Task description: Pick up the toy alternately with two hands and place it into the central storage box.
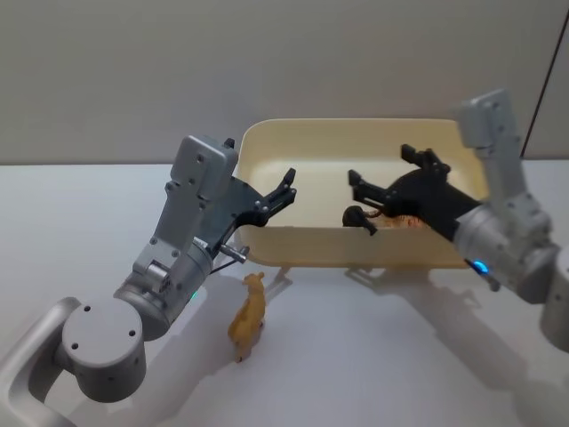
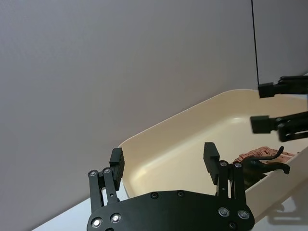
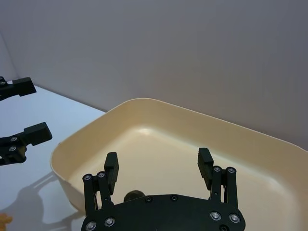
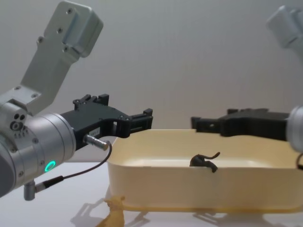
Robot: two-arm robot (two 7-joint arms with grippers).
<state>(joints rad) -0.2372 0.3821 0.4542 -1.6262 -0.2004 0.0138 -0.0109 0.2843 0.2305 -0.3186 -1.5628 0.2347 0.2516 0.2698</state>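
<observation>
The cream storage box [image 1: 338, 246] stands at the table's middle. Inside it lie a dark toy [image 1: 358, 217] and a brownish toy [image 1: 405, 221]. A tan animal toy [image 1: 249, 315] stands on the table in front of the box's left end. My left gripper [image 1: 287, 187] hovers open and empty over the box's left rim. Above the toys in the box, my right gripper [image 1: 382, 166] is open and empty too. In the chest view both grippers [image 4: 142, 121] [image 4: 199, 124] hang above the box [image 4: 189, 189], tips facing each other, the dark toy [image 4: 203, 162] below.
A grey wall rises close behind the box. White tabletop lies free to the left and in front of the box. My left arm reaches in from the near left corner.
</observation>
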